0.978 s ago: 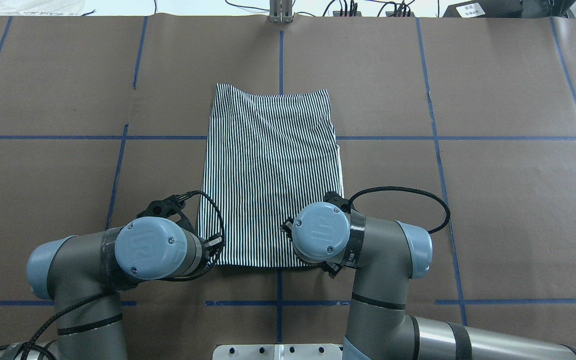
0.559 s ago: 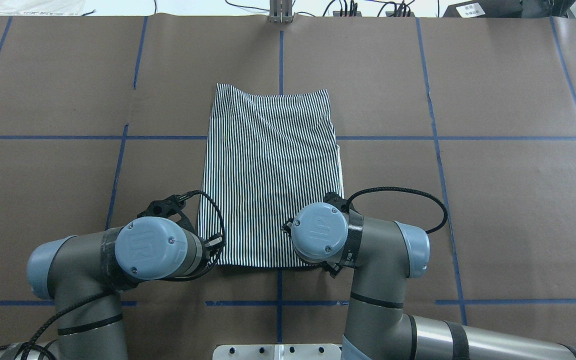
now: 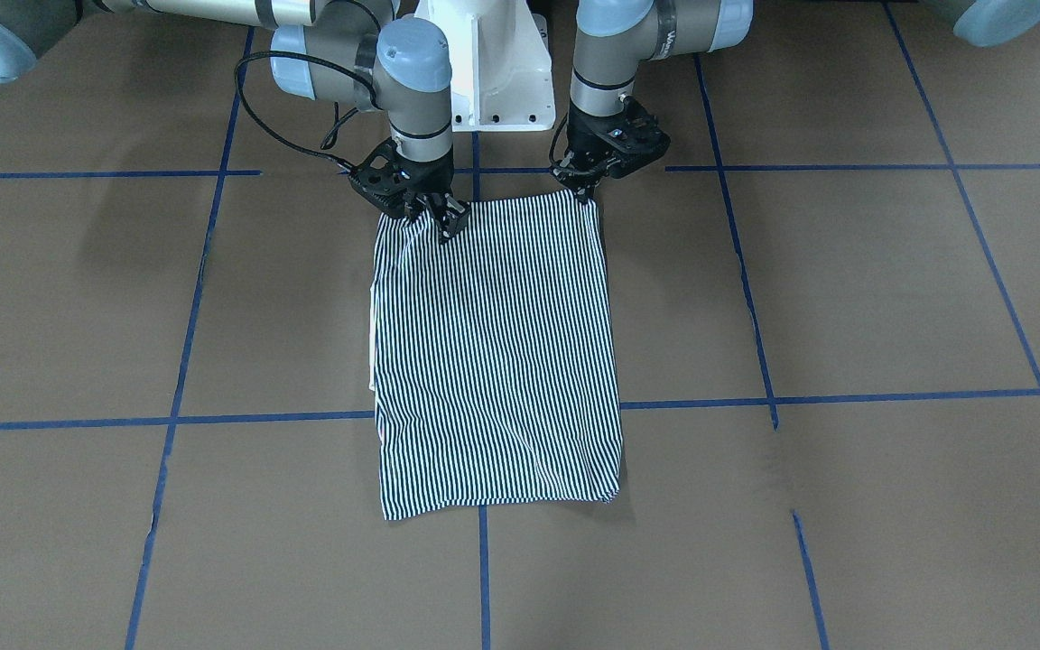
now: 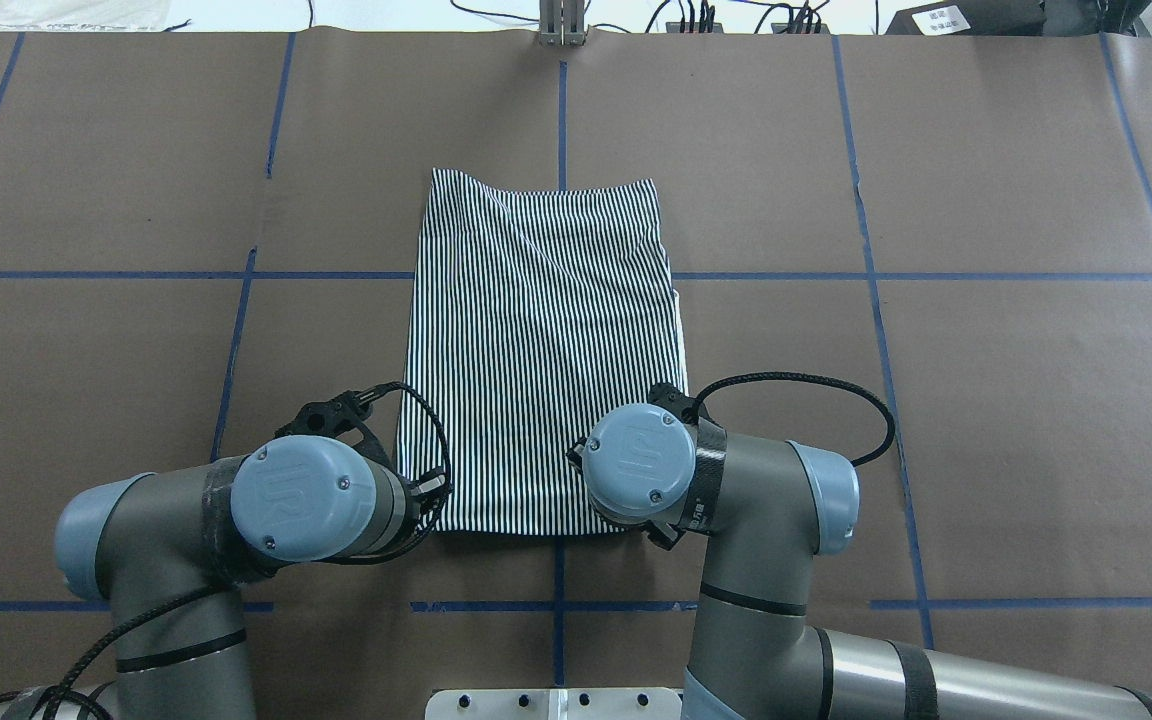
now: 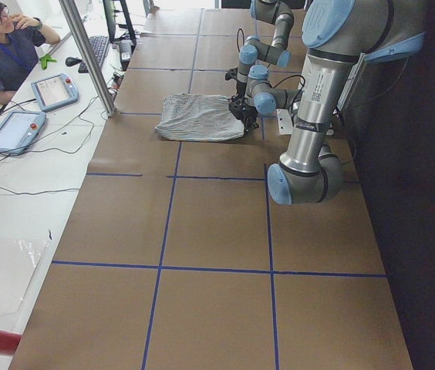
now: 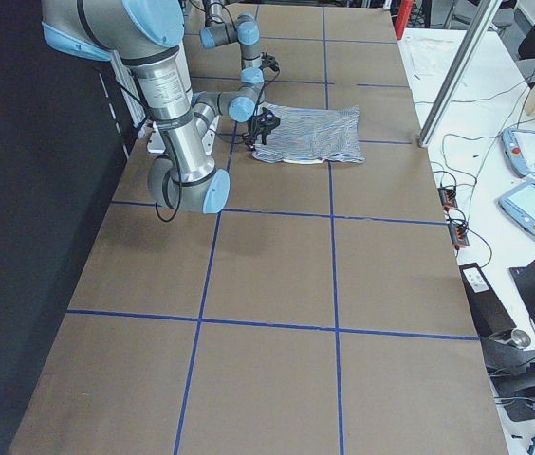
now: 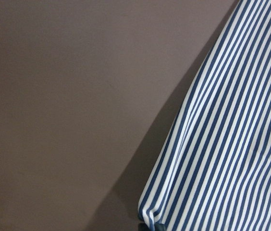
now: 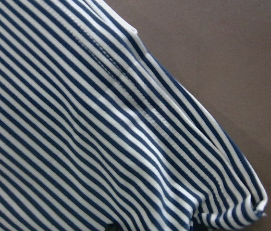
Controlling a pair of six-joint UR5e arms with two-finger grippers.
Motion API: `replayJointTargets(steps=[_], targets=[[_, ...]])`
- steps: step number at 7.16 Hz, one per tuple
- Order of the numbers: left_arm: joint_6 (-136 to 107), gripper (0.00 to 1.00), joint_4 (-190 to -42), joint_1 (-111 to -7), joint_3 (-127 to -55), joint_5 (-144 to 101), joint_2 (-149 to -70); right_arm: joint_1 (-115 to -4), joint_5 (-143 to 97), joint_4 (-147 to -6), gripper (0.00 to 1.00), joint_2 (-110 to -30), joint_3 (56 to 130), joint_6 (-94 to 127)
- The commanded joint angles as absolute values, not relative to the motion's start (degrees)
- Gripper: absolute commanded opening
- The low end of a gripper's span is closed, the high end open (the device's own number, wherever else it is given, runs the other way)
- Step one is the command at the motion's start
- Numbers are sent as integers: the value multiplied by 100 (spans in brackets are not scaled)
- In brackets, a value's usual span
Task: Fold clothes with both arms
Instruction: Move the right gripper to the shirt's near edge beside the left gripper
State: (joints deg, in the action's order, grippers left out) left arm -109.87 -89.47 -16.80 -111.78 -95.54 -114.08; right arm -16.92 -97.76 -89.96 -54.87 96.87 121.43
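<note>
My left gripper [image 3: 585, 188] is pinched onto one near corner and my right gripper [image 3: 425, 215] is still closing at the other near corner of the striped polo shirt [image 3: 493, 361], which lies flat mid-table [image 3: 845, 298], so I reckon both corners can lift evenly toward the far hem.

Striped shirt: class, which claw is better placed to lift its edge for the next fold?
Probably left. The left claw pinches the very corner of the shirt, cloth gathered and raised; the right claw sits inboard of its corner, grip unclear. Both seem needed.
</note>
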Motion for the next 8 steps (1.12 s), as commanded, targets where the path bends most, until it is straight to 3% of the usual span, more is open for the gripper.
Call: replayJointTargets(steps=[1, 8], targets=[[-10986, 0, -8947, -1679, -11162, -9554, -11408, -1696, -9782, -9009, 0, -5484, 9694, 12138], [-10978, 0, -8947, -1679, -11127, -9554, -11443, -1705, -9633, -9009, 0, -5353, 9764, 12182]])
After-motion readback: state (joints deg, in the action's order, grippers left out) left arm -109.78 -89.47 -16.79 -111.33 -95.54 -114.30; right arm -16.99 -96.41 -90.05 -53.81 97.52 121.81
